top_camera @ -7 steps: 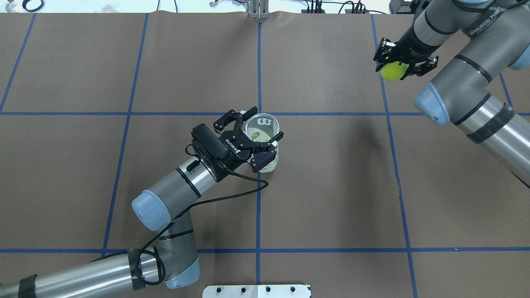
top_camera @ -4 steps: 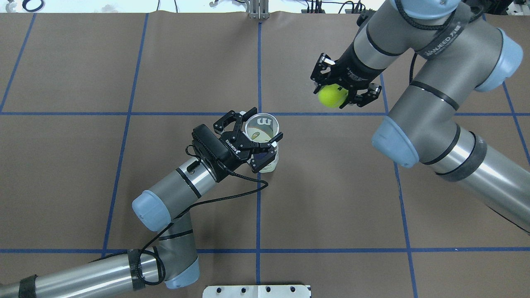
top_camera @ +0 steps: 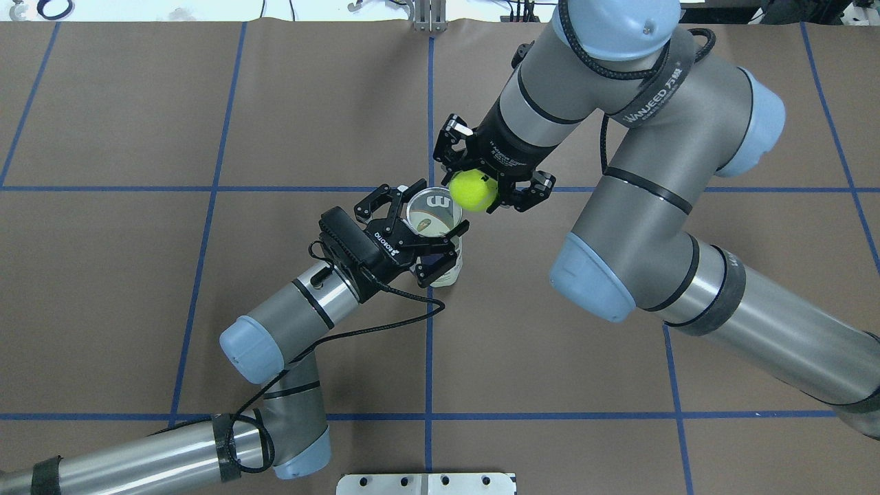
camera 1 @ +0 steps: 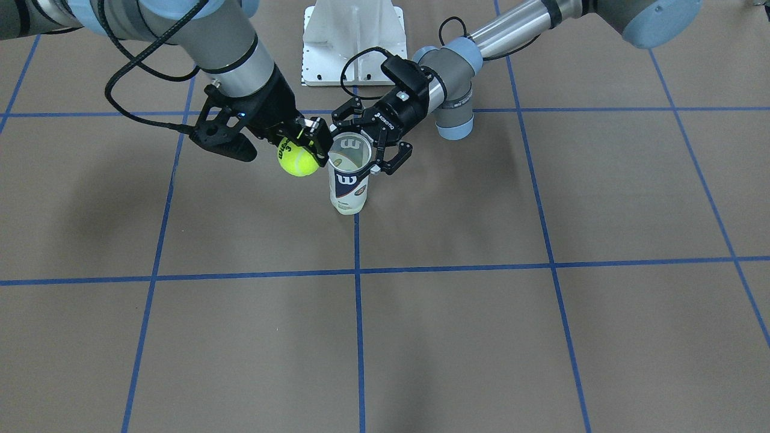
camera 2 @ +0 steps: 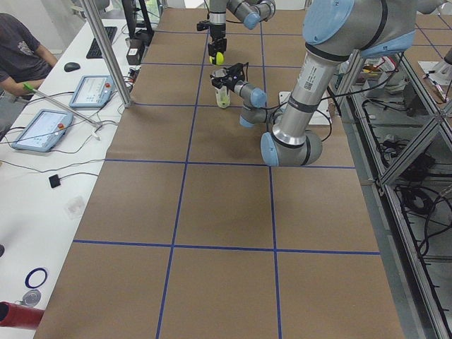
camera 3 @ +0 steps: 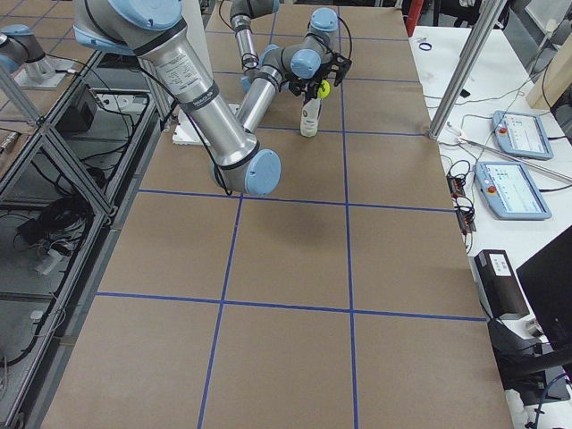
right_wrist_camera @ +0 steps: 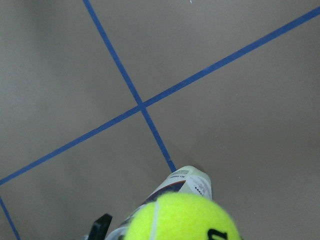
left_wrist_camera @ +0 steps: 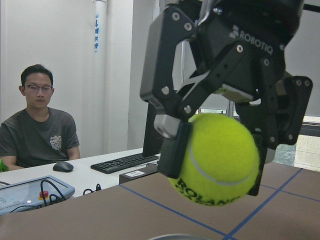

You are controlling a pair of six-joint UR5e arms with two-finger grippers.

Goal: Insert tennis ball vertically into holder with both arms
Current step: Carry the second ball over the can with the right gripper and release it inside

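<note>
Seen from overhead, the left hand (top_camera: 440, 206) is around the upright holder (top_camera: 427, 216) just below its rim, mid-surface (top_camera: 206, 103). At the holder's 2 o'clock, above and just beside its open mouth, the ball (top_camera: 473, 190) is pinched in the right hand (top_camera: 478, 187), whose arm enters from 3 o'clock.

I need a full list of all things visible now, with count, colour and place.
tennis ball: 1, yellow-green, by the holder's open top
holder: 1, clear, navy-and-white label, upright mid-table
table: 1, brown, blue tape lines
base plate: 1, white, table edge at robot
tablets: 2, grey, side desk
keyboard: 1, black, side desk
person: 1, dark shirt, seated at side desk
left gripper: 1, black, around the holder
right gripper: 1, black, shut on the tennis ball
</note>
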